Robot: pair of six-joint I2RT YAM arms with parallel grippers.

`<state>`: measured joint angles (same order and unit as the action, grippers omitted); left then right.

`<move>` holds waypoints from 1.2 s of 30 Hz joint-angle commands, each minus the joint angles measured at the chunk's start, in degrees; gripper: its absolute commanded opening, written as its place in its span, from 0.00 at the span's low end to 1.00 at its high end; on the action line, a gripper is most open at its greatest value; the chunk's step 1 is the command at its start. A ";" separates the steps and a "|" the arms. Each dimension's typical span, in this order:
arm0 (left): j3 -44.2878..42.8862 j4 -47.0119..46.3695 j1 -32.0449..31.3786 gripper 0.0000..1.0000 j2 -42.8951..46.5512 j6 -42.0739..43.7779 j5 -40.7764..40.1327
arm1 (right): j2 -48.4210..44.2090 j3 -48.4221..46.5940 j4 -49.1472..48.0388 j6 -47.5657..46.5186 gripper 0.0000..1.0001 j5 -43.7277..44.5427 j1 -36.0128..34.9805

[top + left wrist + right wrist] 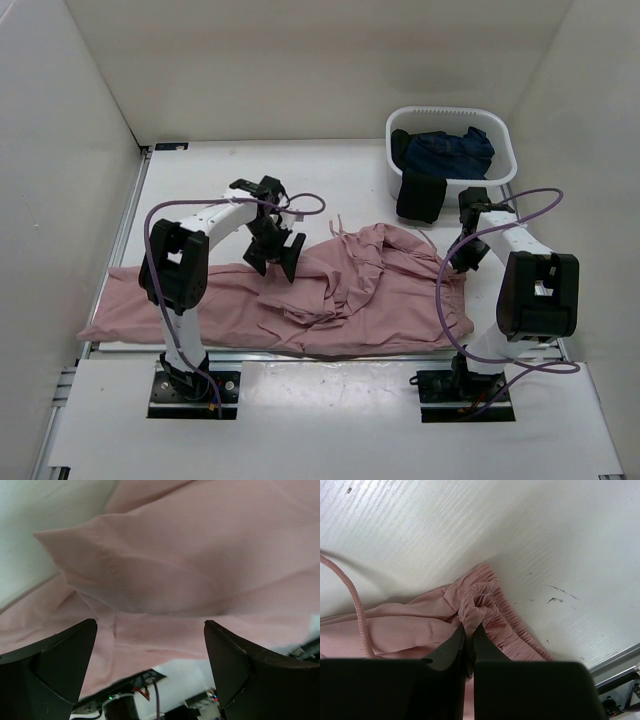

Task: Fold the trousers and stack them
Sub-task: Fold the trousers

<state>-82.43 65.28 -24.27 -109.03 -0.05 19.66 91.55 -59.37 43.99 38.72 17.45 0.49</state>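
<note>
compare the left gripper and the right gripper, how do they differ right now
The left gripper stands wide open with nothing between its fingers; the right gripper is shut, pinching the trousers' gathered waistband. The left gripper is over the trousers' crumpled middle; the right gripper is at their right end. Both have black fingers.
</note>
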 commanded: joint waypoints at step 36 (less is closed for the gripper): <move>-14.38 -13.95 -0.44 0.14 -0.22 0.05 -20.78 | 1.26 -9.42 4.51 -2.41 0.00 1.18 1.51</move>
<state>-88.62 52.84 -28.14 -113.06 0.01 8.16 92.79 -62.11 46.00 38.02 17.43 0.62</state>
